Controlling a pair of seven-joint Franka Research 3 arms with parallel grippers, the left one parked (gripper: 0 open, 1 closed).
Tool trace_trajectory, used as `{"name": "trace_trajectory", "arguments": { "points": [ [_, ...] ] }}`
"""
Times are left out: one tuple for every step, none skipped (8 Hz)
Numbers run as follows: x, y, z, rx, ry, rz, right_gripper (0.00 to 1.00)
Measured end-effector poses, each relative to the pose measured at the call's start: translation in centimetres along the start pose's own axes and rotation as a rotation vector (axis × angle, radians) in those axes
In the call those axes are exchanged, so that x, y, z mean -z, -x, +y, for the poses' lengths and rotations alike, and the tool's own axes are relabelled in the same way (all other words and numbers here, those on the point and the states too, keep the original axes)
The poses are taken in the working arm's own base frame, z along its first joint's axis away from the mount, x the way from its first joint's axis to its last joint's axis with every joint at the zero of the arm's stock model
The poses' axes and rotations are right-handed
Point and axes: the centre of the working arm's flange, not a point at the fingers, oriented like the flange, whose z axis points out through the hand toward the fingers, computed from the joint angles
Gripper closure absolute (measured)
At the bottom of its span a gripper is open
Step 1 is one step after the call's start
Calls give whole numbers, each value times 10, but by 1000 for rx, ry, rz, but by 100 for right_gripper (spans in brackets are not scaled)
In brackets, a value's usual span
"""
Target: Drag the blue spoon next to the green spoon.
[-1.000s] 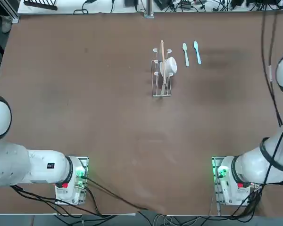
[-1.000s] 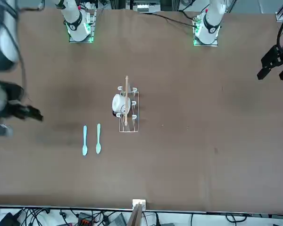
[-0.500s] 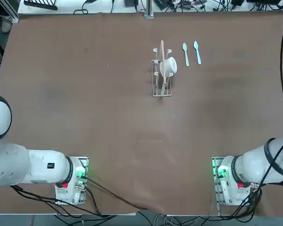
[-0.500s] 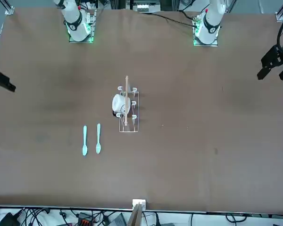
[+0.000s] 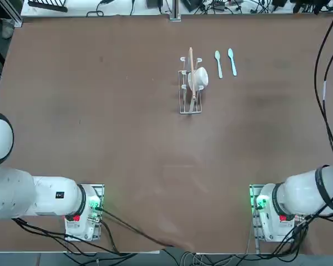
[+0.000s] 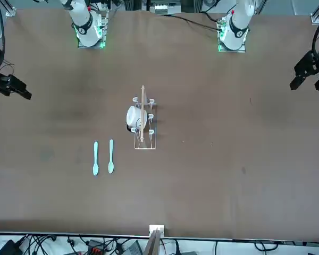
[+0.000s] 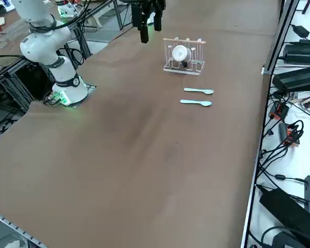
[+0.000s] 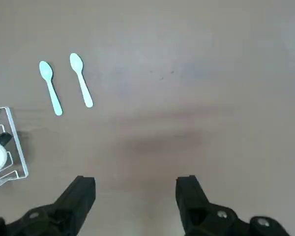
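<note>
Across the brown counter [image 5: 127, 155], the blue spoon [image 5: 232, 62] lies near the green spoon [image 5: 217, 56], at its 3 o'clock from overhead. The right tool [image 8: 135, 180] hovers spread, well apart; an overlong drag could shove both rackward.

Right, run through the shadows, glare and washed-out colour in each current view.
Top view: soft dark patches on the table, right of the blue spoon. Front view: similar faint shading, glare hard to make out. Right wrist view: pale sheen beyond the open pincer, thin shadows along both spoons, their tints nearly alike. Right side view: broad pale sheen on the table.
</note>
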Motion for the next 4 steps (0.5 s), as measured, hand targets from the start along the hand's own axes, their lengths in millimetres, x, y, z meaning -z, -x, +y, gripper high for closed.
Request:
{"name": "trace_trajectory", "arguments": {
  "points": [
    [2, 2, 4, -6, -1, 5, 0],
    [4, 2, 5, -9, -1, 7, 0],
    [3, 2, 5, -8, -1, 6, 0],
    [1, 1, 3, -5, -1, 2, 0]
  ]
}}
